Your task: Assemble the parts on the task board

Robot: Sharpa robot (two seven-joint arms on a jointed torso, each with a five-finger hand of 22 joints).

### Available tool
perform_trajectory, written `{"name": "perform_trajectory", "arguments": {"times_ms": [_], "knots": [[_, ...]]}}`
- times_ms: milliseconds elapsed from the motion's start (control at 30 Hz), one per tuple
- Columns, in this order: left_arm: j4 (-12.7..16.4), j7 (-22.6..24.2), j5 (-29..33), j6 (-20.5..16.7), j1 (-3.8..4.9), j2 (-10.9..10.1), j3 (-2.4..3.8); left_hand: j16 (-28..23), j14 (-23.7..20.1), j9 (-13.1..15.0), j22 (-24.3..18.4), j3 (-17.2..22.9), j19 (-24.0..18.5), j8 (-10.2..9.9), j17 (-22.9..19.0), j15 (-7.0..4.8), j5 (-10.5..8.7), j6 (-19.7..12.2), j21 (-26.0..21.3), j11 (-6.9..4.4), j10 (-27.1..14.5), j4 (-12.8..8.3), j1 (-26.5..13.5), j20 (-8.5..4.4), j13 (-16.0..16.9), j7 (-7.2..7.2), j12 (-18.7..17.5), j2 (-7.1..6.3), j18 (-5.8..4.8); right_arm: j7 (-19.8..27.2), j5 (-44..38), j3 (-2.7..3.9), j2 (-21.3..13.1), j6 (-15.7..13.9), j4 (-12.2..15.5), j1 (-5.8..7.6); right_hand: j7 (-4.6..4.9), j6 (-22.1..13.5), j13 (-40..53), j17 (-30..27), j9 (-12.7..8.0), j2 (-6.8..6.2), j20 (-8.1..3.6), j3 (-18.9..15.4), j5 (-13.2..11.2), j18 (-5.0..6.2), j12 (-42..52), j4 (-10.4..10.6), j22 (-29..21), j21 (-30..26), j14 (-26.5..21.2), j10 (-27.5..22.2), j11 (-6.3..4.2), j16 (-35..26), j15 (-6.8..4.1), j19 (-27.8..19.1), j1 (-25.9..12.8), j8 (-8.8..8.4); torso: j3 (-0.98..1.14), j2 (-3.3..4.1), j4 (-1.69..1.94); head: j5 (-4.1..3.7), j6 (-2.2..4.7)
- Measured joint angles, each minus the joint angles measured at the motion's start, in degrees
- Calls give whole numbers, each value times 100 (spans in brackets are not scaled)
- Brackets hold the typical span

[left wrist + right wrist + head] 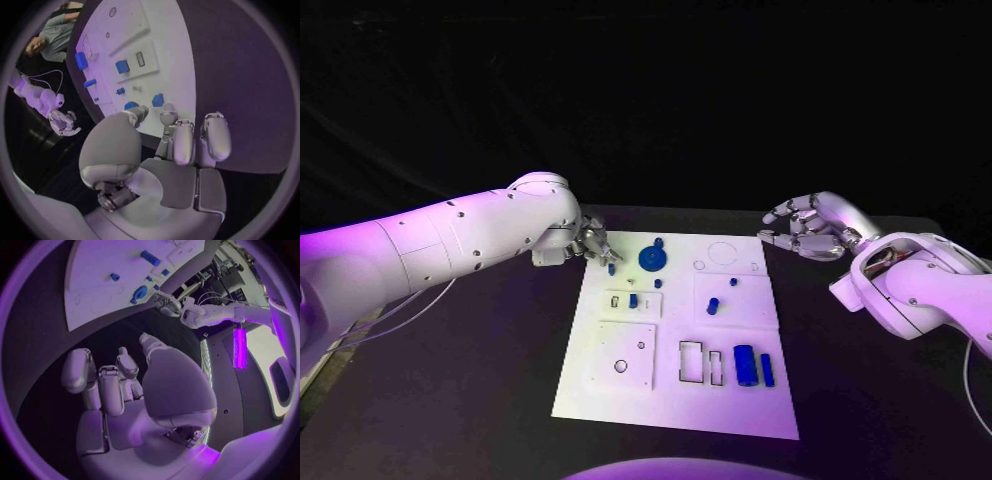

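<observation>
Nearest the camera, at the near edge of the white task board [678, 405], the surface is bare; just beyond it, toward the board's near right corner, two long blue bars [756, 367] lie side by side next to two outlined slots. They look like small rigid pieces, light and probably smooth, so I judge a pinch across the narrow sides, near the middle of the length, would hold best and keep them from pivoting.

Farther up the board a small blue block [633, 300] sits in the left-middle panel and a short blue peg [713, 306] in the right-middle panel. Both are small enough that a fingertip pinch seems the only workable hold, and they could slip or tip if squeezed off centre. Toward the far edge lies a round blue disc [652, 258], flat on the board; being low, it would likely need lifting by its rim.

At the board's far left corner the left hand [589, 243] hangs with its fingers [187, 142] partly curled toward a small blue piece [612, 267] just beside them. Whether they touch it I cannot tell, and nothing shows clamped between them.

Off the board's far right corner, above the dark counter [877, 400], the right hand [805, 228] hovers with fingers [103, 385] apart and loosely bent, holding nothing.
</observation>
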Motion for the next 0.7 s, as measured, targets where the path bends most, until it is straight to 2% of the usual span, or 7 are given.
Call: {"name": "perform_trajectory", "arguments": {"times_ms": [100,300,367,633,700], "knots": [[-2,0,1,20,-3,9,-2,0,0,-16,11,0,0,0,0,0,0,62,0,0,0,0,18,0,10,-3,0,18,0,0,0,0,2,-1,-1,-2,0,0,0,0,0,0,0,0,0,0,0,0,0,0,0,0,0,0,0,0,0,0,2,0,0,-1,-5],[-9,0,13,59,-13,22,-5,0,0,-51,23,0,0,0,0,0,0,122,0,0,0,0,147,0,10,-22,0,147,0,0,0,0,4,-1,-3,-4,0,0,0,0,0,0,0,0,0,0,0,0,0,0,0,0,0,0,0,0,0,0,2,-1,-1,3,-10],[-10,0,16,68,-15,24,-5,0,0,-56,27,17,0,0,0,0,0,143,0,0,0,-17,178,0,10,-42,0,141,0,0,0,0,5,-1,-4,-5,0,0,0,0,-1,0,0,0,0,0,0,0,0,0,0,0,0,0,0,0,0,0,2,-1,0,4,-11],[-16,0,39,81,-20,27,-7,0,0,-101,35,188,0,3,0,0,0,163,0,-21,-20,-25,509,0,-10,-63,0,254,0,0,0,0,8,-1,-7,-9,0,0,0,-1,-1,0,0,-1,0,0,0,1,-2,0,0,0,0,0,0,0,0,0,3,-1,-1,8,-21],[-16,0,55,81,-20,27,-7,0,0,-101,37,276,0,67,-1,0,0,189,0,-42,1,-49,679,0,-9,-89,0,263,0,0,0,0,9,-1,-9,-10,0,0,0,-1,-1,0,0,-17,0,0,0,16,-6,0,0,0,0,0,0,0,0,0,3,-1,-2,9,-22]]}}
